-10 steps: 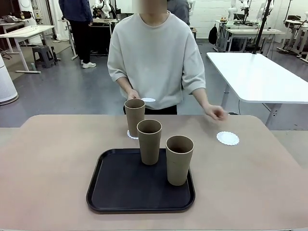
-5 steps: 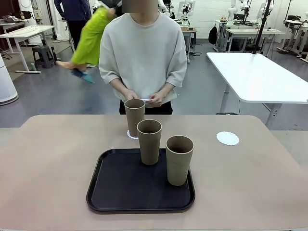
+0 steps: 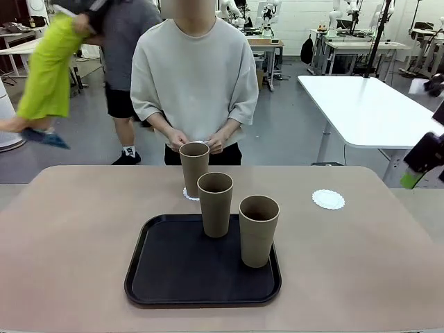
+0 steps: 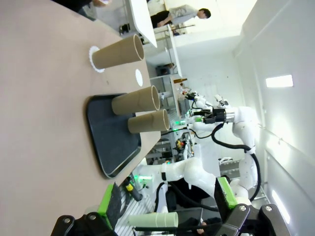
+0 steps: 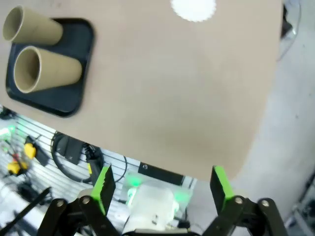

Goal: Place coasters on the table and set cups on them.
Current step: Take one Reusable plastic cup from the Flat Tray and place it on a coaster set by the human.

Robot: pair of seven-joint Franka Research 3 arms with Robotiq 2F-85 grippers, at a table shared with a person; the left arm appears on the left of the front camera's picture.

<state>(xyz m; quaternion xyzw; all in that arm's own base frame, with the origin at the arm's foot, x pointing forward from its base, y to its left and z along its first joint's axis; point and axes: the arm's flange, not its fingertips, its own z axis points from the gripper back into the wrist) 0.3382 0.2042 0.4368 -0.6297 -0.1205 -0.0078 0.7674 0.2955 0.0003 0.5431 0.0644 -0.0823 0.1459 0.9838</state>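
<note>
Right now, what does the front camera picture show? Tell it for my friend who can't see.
Three tall tan cups stand on a beige table: two on a black tray, one behind it on a lacy white coaster. A second coaster lies bare to the right, and a person stands at the far side, hands together.

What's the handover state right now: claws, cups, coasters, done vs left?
Left claw: open, empty. Right claw: open, empty.
Done: far cup stands on a coaster on the table; second coaster lies bare to the right.
Left: middle cup and near cup stand on the black tray, not yet on coasters; person's hands hold something white behind the far cup.
</note>
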